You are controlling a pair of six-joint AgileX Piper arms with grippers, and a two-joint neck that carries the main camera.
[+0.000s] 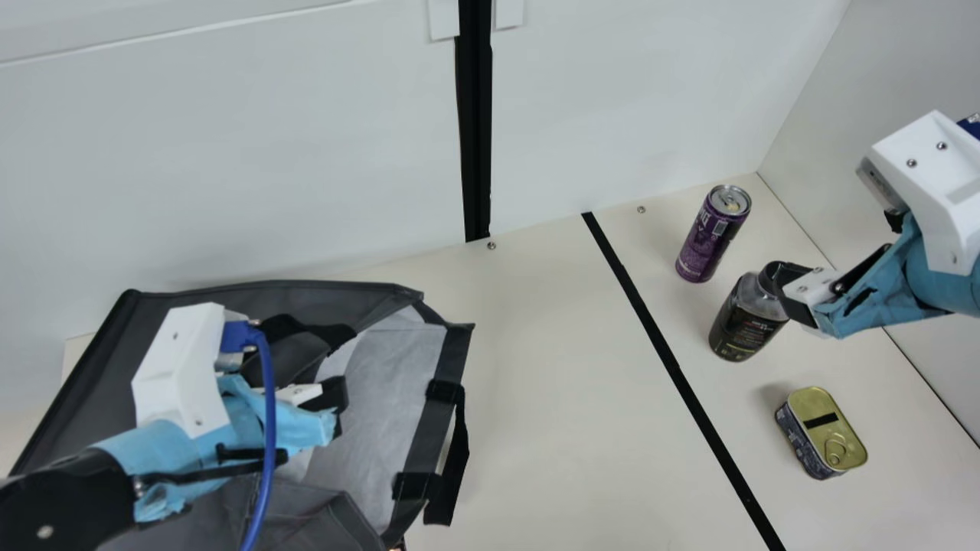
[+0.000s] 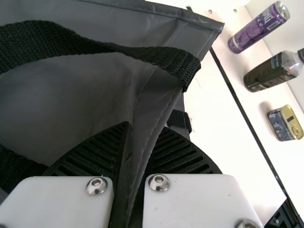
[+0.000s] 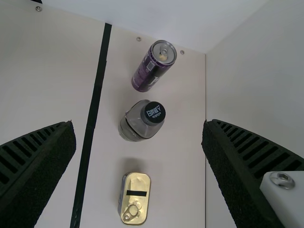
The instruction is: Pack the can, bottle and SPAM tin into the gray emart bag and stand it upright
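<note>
The purple can (image 1: 710,236), the bottle (image 1: 741,327) and the SPAM tin (image 1: 831,436) are standing in a row on the counter (image 1: 551,367), outside the gray emart bag (image 1: 398,360), whose mouth is facing them. The right gripper (image 1: 838,241) is hovering near the bottle, released and spread wide; the left gripper (image 1: 337,366) is clenching the bag's fabric.

The robot's left arm (image 1: 65,501) slants in from the main view's lower left, its gripper (image 1: 333,402) nearly closed with the ribbed fingers (image 2: 97,156) angled together, while the right arm (image 1: 945,283) enters from the right edge, blue-wrapped at the wrist, its gripper (image 1: 788,291) spread wide.
</note>
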